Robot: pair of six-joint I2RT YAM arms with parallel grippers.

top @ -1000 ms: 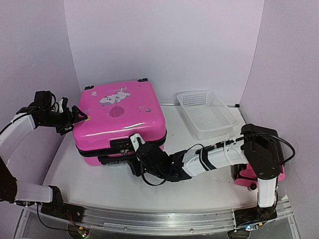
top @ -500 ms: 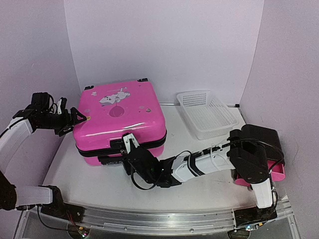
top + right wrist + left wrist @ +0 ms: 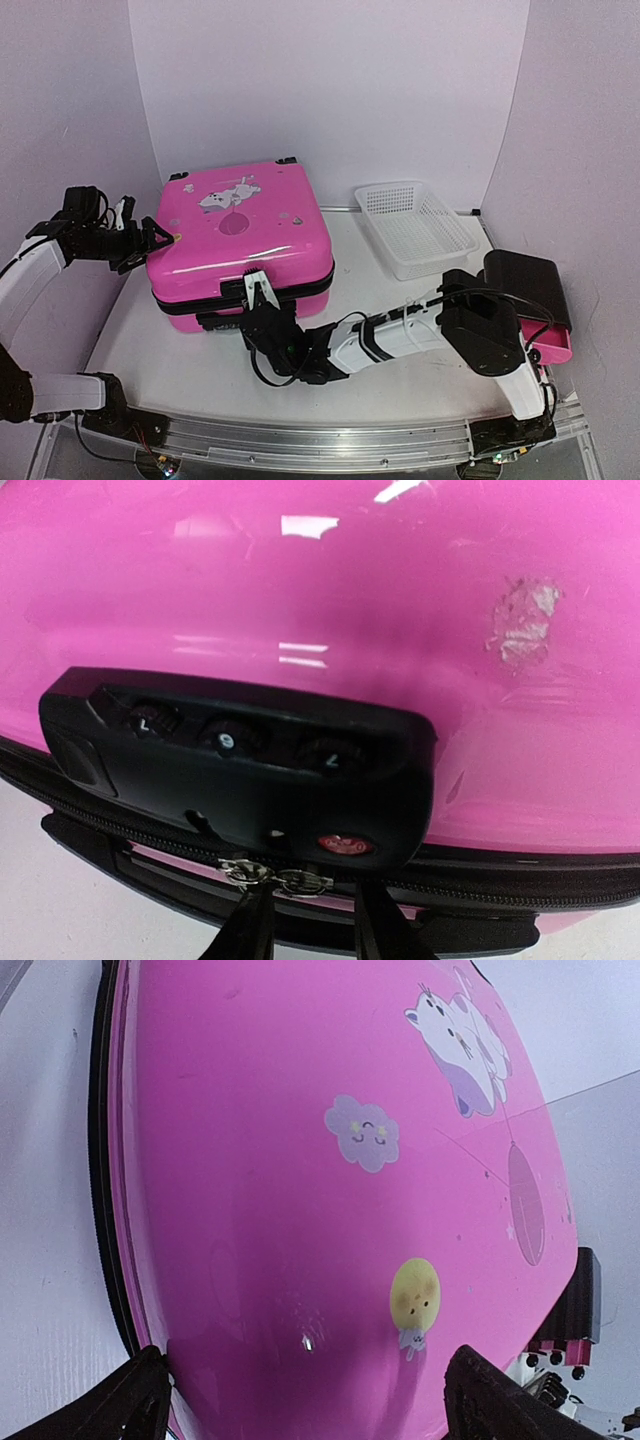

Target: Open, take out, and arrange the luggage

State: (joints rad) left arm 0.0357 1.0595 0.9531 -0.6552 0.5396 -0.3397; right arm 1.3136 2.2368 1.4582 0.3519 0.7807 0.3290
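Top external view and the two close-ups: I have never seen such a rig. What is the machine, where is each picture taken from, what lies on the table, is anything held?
The machine is two robot arms bolted at the near edge of the table. The wide picture comes from a fixed camera above and behind them; each close-up comes from a camera on one wrist. On the table lie a closed pink suitcase, a white mesh basket to its right, and a small black-and-pink cabinet at the far right. The left fingers are spread wide at the suitcase's left side. The right fingers sit slightly apart at the zipper pulls, beneath the black combination lock. Nothing is held.
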